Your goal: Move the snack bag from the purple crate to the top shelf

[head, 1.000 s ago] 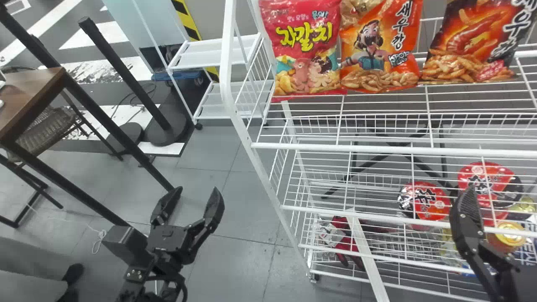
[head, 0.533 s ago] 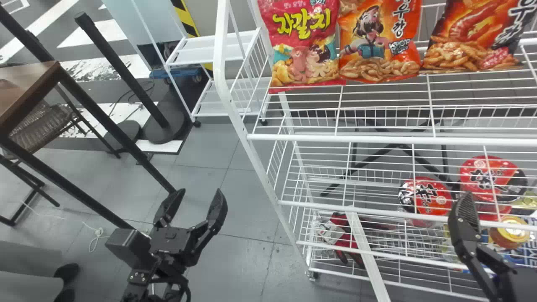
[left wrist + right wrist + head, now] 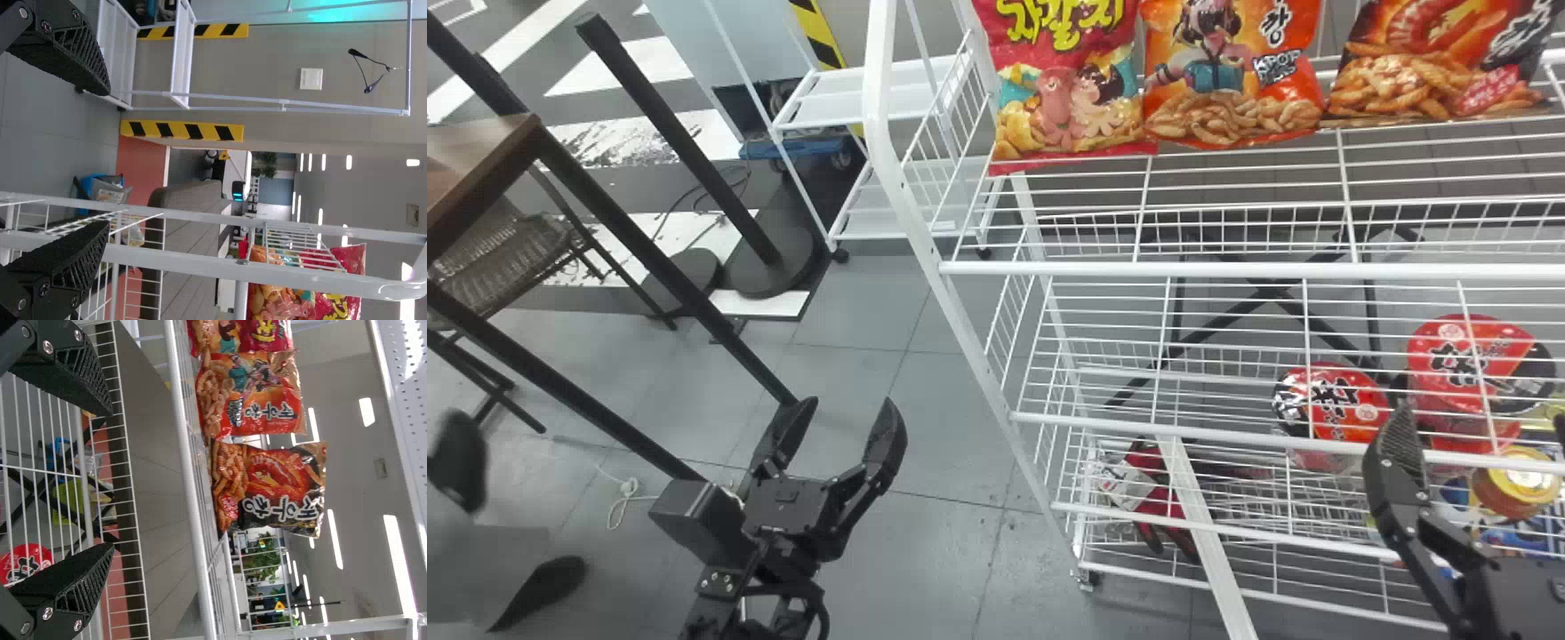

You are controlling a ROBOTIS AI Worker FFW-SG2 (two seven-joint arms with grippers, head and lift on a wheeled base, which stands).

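Three snack bags stand side by side on the white rack's upper shelf: a red bag, an orange bag and a black-and-orange bag. My left gripper is left of the rack over the floor, open with nothing in it. At the lower right, my right gripper is open and empty before the lower shelves. The left wrist view has the left gripper with fingers wide apart. In the right wrist view, the right gripper is apart from the black-and-orange bag.
Red-lidded cups and a yellow-lidded jar are at the lower shelves. A rack post rises between the two grippers. Farther left are a black pole, a brown table and a small white cart.
In the head view, the rack and its bags have shifted upward. A second finger of the right gripper has come in at the right edge. The left gripper stays nearly in place.
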